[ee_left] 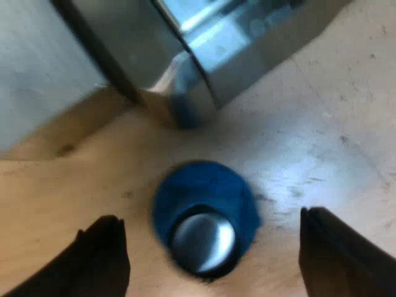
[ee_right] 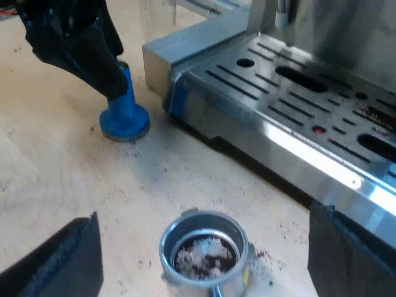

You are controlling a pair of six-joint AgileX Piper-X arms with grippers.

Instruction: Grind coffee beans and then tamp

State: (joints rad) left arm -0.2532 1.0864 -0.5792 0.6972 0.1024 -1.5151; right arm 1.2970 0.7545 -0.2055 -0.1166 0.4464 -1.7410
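The blue tamper stands upright on the wooden table, its shiny metal top facing up. My left gripper is open, one finger on each side of the tamper and clear of it. From the right wrist view, the left gripper reaches down over the blue tamper close to the machine's corner. The metal holder rests on the table with ground coffee in its basket. My right gripper is open, its fingers spread wide to either side of the holder.
The espresso machine with its slotted steel drip tray stands close by the holder and the tamper; its steel corner is just past the tamper. Some coffee grounds lie scattered on the table beside the holder.
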